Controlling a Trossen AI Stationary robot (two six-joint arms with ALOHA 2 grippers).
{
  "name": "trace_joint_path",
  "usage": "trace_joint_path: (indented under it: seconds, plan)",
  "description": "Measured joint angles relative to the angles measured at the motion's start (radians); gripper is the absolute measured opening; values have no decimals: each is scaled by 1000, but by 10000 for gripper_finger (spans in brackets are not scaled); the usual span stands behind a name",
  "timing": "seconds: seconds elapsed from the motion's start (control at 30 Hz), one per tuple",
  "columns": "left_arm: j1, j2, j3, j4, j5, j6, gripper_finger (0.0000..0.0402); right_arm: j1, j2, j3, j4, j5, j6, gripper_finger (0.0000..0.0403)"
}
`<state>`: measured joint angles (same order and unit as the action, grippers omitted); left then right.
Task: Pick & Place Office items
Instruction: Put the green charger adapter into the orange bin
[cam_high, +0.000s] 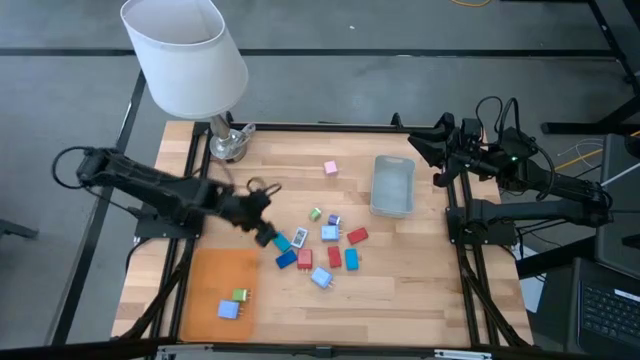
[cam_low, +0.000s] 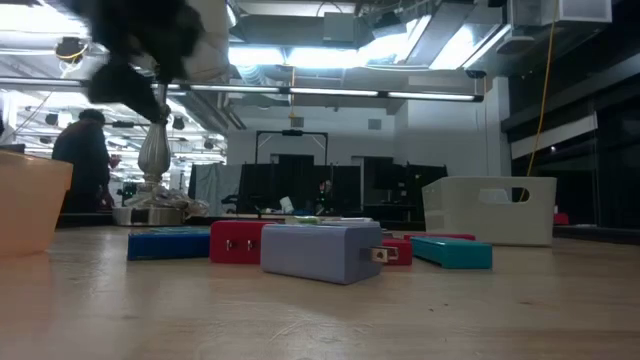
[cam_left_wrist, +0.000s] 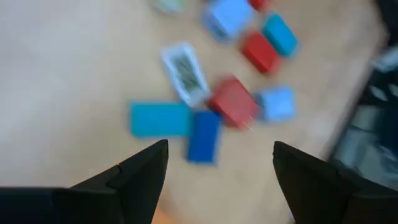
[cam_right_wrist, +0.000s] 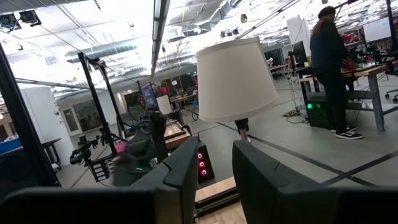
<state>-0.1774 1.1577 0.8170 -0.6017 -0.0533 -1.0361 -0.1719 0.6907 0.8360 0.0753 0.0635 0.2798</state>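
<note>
The left tool hangs with fingers spread wide and empty just above the near edge of the office items scattered mid-table (a blue block lies nearest). The right tool, fingers close together, waits at the table's far right edge.

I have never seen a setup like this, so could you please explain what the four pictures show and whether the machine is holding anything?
These are two robot arms at a wooden table, filmed by four cameras: one overhead, one at table-top height, and one on each wrist. The left gripper hangs open over a cluster of small coloured blocks, holding nothing; its wrist camera looks down on them between its fingers. The right gripper waits at the table's far right edge, its camera facing the room. Also on the table: an orange tray with two blocks, a grey-blue bin and a lamp.
</note>
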Motion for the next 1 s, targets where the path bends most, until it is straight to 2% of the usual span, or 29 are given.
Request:
trace_joint_path:
  seconds: [0.17, 0.33, 0.53, 0.7, 0.8, 1.0]
  plan:
    - [194, 168, 102, -61, 1, 197, 283, 0, 0, 0, 0, 0, 0, 100]
    - [287, 383, 279, -66, -16, 369, 283, 0, 0, 0, 0, 0, 0, 100]
    - [318, 624, 498, -137, -1, 464, 283, 0, 0, 0, 0, -2, 0, 100]
    - [301, 778, 619, -183, -3, 518, 283, 1, 0, 0, -1, -36, -1, 100]
    - [286, 826, 663, -192, 20, 525, 283, 0, 0, 0, -1, -57, -1, 100]
    - [262, 858, 675, -214, 0, 499, 283, 1, 0, 0, -7, -75, -1, 100]
